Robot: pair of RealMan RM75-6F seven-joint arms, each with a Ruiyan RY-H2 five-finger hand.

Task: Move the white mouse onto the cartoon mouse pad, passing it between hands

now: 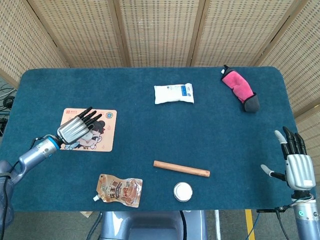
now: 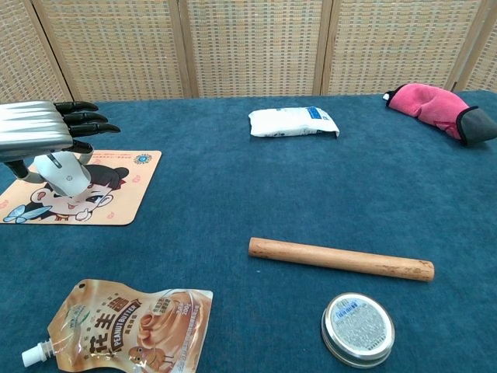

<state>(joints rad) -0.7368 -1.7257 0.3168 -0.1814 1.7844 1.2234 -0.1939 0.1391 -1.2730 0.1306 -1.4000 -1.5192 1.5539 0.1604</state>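
Bright, even light falls from above; shadows are soft and short. Both views are sharp, with no glare or blur.

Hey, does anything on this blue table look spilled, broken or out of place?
Nothing stands out. The brown peanut butter pouch lies flat and unspilled, and the left hand holds the white mouse over the cartoon mouse pad.
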